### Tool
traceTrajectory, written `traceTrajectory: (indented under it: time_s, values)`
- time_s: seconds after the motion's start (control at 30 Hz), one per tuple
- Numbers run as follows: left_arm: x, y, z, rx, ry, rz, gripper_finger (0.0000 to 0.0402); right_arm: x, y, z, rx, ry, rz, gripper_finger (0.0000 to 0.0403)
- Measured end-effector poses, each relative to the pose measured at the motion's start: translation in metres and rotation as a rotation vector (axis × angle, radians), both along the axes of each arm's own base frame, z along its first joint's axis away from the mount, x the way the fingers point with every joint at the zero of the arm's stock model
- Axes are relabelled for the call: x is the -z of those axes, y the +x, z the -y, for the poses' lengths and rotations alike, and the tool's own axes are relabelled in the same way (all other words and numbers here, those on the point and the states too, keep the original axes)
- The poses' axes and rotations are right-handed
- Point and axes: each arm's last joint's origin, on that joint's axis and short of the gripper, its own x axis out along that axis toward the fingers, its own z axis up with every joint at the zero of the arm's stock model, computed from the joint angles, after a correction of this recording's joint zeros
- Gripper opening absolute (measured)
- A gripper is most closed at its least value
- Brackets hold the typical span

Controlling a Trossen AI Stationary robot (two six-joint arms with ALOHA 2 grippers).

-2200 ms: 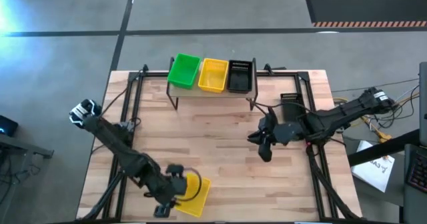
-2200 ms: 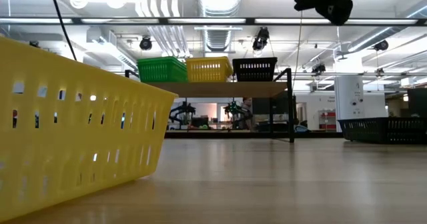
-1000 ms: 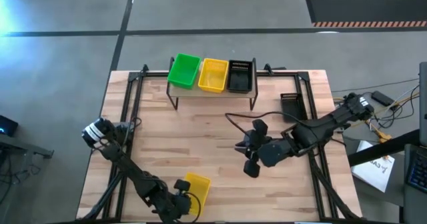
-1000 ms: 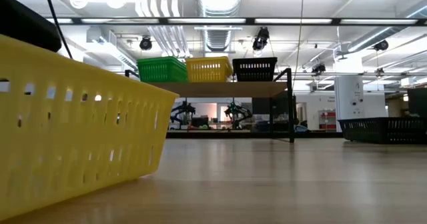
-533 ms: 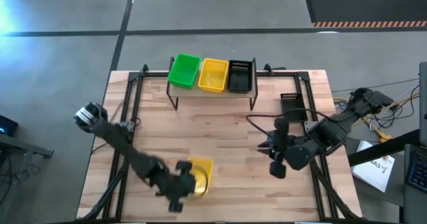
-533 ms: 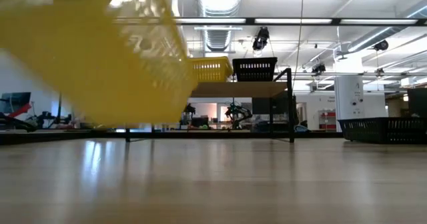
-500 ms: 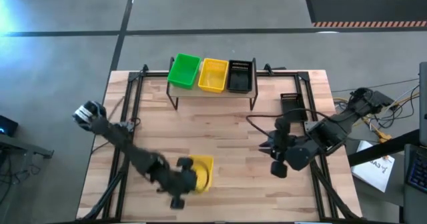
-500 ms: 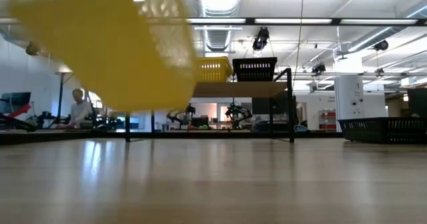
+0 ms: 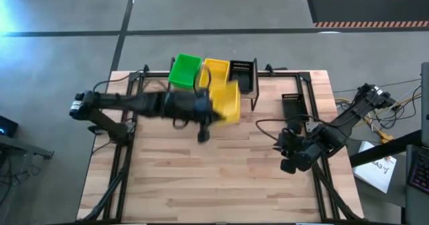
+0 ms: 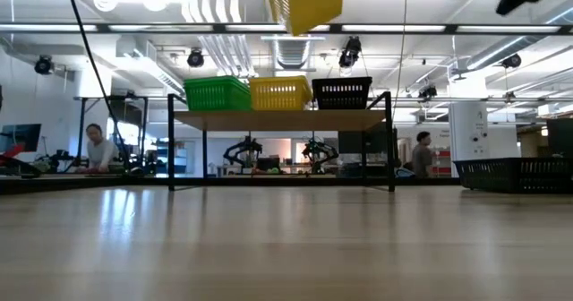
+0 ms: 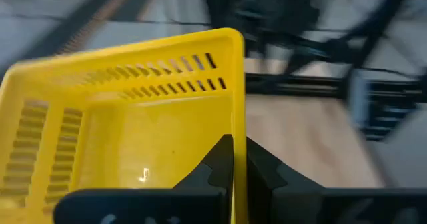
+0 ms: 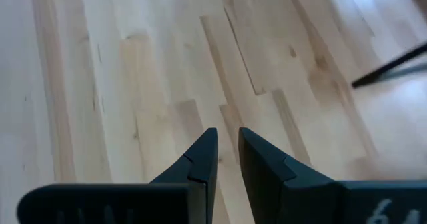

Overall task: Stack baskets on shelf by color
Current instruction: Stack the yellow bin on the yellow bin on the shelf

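Now the left gripper (image 11: 238, 159) pinches the yellow basket's (image 11: 140, 131) wall.

High view: straight down over the whole table (image 9: 221, 165). Low view: at tabletop height, level across toward the shelf (image 10: 282, 119) (seen in both). Left wrist view: close on a yellow basket (image 11: 133, 137). Right wrist view: close above bare planks, angled down.
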Motion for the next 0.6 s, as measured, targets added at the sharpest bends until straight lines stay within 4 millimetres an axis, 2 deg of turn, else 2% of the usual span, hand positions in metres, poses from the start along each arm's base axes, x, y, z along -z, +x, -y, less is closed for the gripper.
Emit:
traceTrajectory:
  time_s: [0.17,0.37,0.47,0.6]
  values:
    - [-0.011,0.000,-0.055,-0.091,0.194,-0.043,0.0000,0.010,-0.020,0.015,0.048,0.048,0.035,0.0054]
    - [0.004,-0.008,-0.113,-0.160,0.407,-0.170,0.0000,0.004,-0.037,0.029,0.053,0.096,0.093,0.0054]
    - [0.019,-0.007,-0.132,-0.162,0.468,-0.255,0.0000,0.001,-0.043,0.033,0.054,0.117,0.118,0.0054]
    - [0.028,-0.002,-0.143,-0.140,0.520,-0.295,0.0000,-0.001,-0.047,0.037,0.072,0.136,0.142,0.0054]
